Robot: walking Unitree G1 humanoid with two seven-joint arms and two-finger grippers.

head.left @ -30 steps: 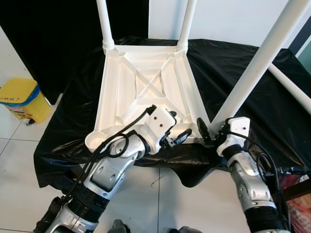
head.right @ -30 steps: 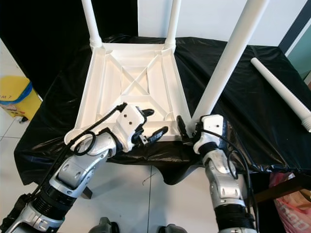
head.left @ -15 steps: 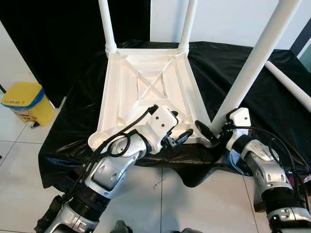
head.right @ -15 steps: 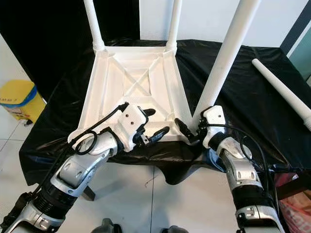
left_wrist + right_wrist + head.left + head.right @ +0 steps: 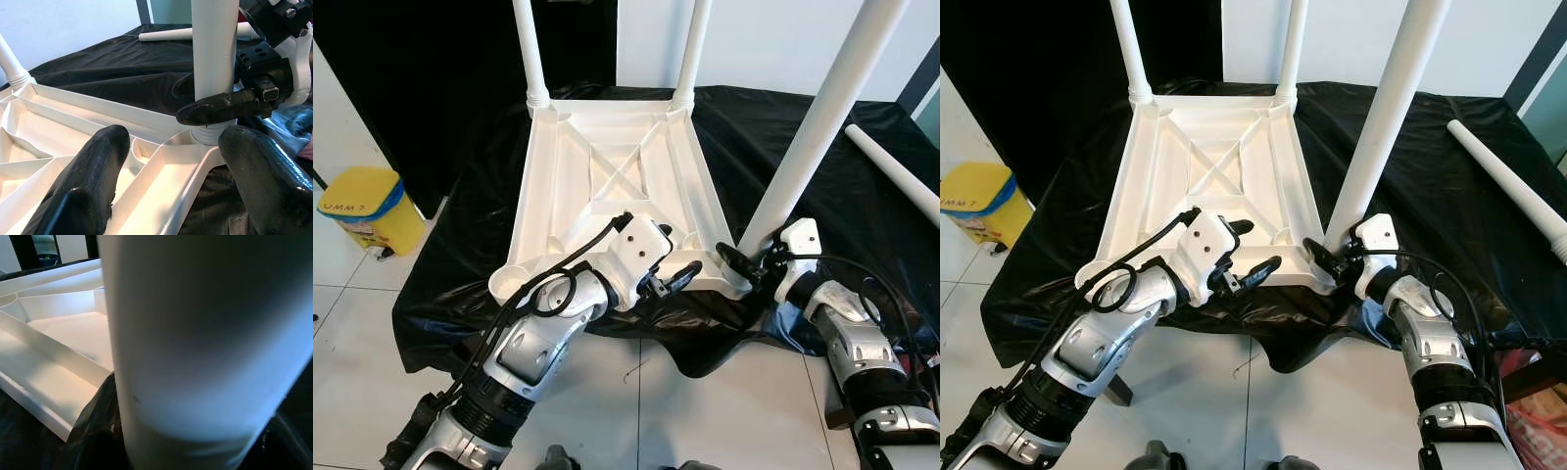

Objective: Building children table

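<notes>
A white children's table top [image 5: 548,186] lies upside down on a black-covered table [image 5: 783,117]. Two white legs [image 5: 530,49] [image 5: 693,49] stand in its far corners. A third leg [image 5: 813,127] stands in the near right corner, leaning right. My right gripper [image 5: 744,264] is shut on that leg's base, and the right wrist view looks straight onto the leg [image 5: 195,333]. My left gripper [image 5: 671,269] hovers open over the near rim of the top, its fingers [image 5: 93,171] spread, just left of that leg [image 5: 215,49].
A loose white leg [image 5: 901,176] lies on the black cloth at the far right. The near left corner socket [image 5: 506,284] holds no leg. A yellow bin [image 5: 357,206] stands on the tiled floor to the left.
My right forearm has swung outward to the right while its gripper stayed at the leg's base. The held leg now stands more upright. The left gripper has not moved.
</notes>
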